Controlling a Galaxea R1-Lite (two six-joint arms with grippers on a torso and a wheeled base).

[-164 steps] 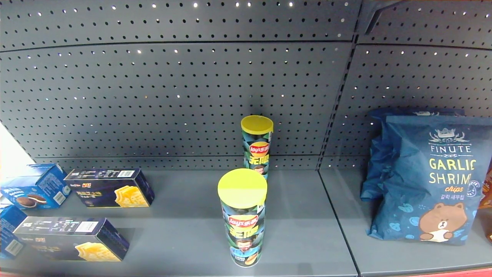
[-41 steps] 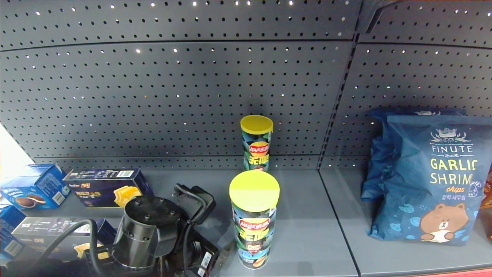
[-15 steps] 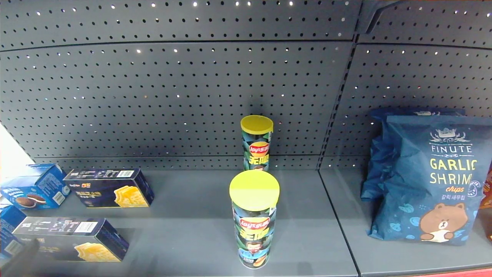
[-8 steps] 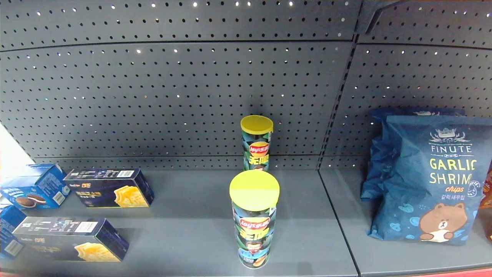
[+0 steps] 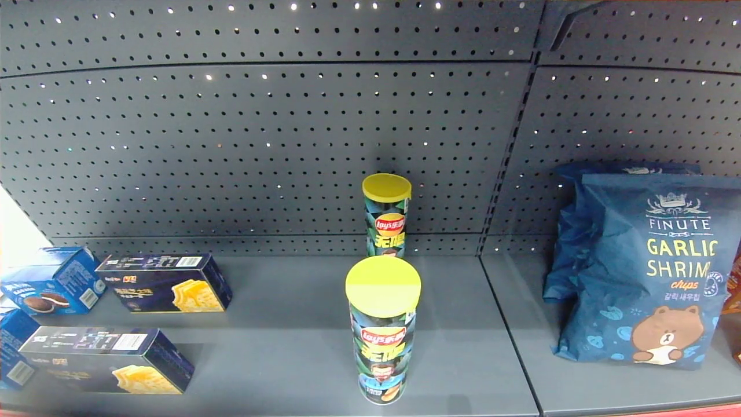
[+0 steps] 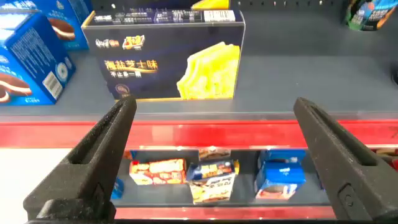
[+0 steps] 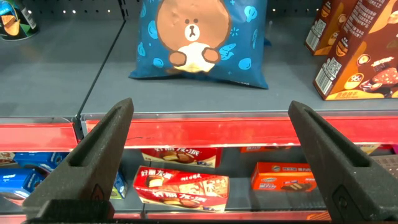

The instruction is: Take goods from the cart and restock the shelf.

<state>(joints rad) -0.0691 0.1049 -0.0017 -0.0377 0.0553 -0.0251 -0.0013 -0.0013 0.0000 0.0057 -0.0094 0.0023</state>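
Two tall chip cans with yellow lids stand upright on the grey shelf: the front can near the edge and the back can by the pegboard. My left gripper is open and empty, held in front of the shelf's red edge, facing a dark cracker box. My right gripper is open and empty too, in front of the red edge and facing the blue bear chip bag.
Two dark cracker boxes and blue cookie boxes lie at the shelf's left. Blue chip bags lean at the right, with brown boxes beyond them. A lower shelf below the red edge holds more boxes.
The left arm, beside the front can earlier, has drawn back out of the head view. The front can stands slightly further right than 10.9 s ago.
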